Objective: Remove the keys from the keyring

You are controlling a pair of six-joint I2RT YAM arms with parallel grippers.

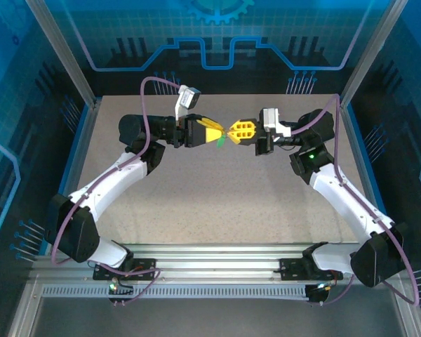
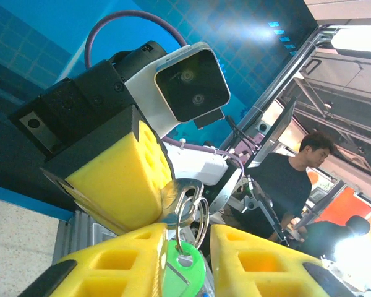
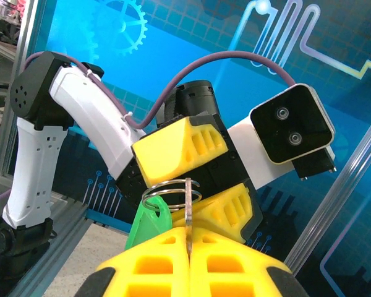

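Left gripper (image 2: 188, 250) is closing on one green key (image 2: 182, 272), right gripper (image 3: 188, 242) clamps one silver key (image 2: 175, 193) (single keyring (image 3: 162, 193)).

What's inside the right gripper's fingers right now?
A silver key, seen edge-on, is clamped in the right gripper, with the keyring looped around its top. Its lower part is hidden inside the grip. The green-headed key hangs outside the fingers.

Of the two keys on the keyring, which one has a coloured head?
The green-headed key, hanging below the keyring between the left gripper's fingers. The silver key is bare metal, pinched by the right gripper.
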